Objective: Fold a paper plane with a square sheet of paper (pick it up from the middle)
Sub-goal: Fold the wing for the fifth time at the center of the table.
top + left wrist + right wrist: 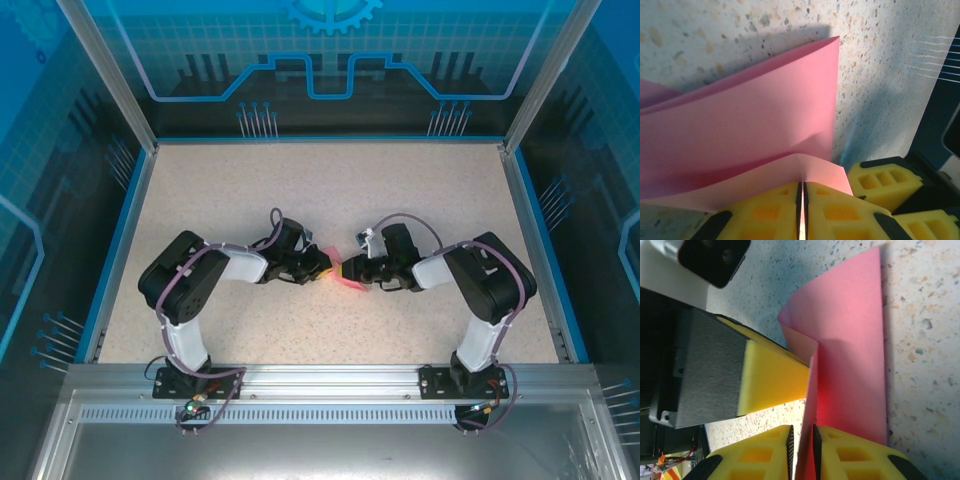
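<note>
Top: left tool (322, 264) and right tool (352, 270) meet mid-tabletop (330, 190) at the square sheet of paper (348, 284). Left wrist: left tool clenched on its raised fold. Right wrist: jaws barely apart around the edge — grip unclear. Likely the first centre crease; next, press it flat.

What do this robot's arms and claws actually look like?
Two matching arms: the left arm and right arm have chunky black joints and white shells, bolted on black bases. Thin purple cables loop along each. The left gripper and right gripper end in blocky yellow fingers with rectangular hollows.
</note>
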`<action>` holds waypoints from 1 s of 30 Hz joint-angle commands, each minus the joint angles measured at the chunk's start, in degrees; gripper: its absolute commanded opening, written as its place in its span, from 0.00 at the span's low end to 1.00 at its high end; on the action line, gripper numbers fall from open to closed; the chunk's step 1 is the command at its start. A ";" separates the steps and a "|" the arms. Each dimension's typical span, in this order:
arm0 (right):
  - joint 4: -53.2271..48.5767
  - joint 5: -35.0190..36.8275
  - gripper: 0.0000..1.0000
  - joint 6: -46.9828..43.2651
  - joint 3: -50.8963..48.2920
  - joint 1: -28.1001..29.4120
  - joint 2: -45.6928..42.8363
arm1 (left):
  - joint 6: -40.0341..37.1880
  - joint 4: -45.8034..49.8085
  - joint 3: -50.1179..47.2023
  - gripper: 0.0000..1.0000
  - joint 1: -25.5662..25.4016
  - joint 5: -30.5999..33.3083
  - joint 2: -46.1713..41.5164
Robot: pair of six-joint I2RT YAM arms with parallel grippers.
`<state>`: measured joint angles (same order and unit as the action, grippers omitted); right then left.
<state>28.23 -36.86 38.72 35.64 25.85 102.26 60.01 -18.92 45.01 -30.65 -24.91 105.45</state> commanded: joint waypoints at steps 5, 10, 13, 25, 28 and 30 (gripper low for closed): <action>-16.88 2.20 0.25 -9.90 3.46 -0.71 -5.52 | -1.54 2.14 2.22 0.12 -0.46 0.46 1.35; -28.16 4.55 0.27 -15.69 6.45 -0.46 -7.59 | -2.14 2.82 2.80 0.12 -0.42 0.08 1.12; -32.06 5.56 0.27 -17.11 7.90 0.45 -7.69 | -2.53 3.55 3.15 0.12 -0.41 0.09 0.82; -38.38 12.55 0.27 -20.98 11.58 3.65 -5.35 | -3.75 5.55 4.57 0.13 -0.42 -0.27 0.20; -39.35 14.20 0.27 -21.74 12.25 4.47 -4.47 | -4.09 6.06 5.16 0.13 -0.38 -0.41 0.21; -39.67 15.31 0.26 -21.84 12.43 4.85 -3.93 | -4.27 6.52 5.60 0.13 -0.46 -0.49 0.26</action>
<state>-8.54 -23.99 18.50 46.76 29.74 97.01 57.65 -14.50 48.84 -30.65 -24.93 105.93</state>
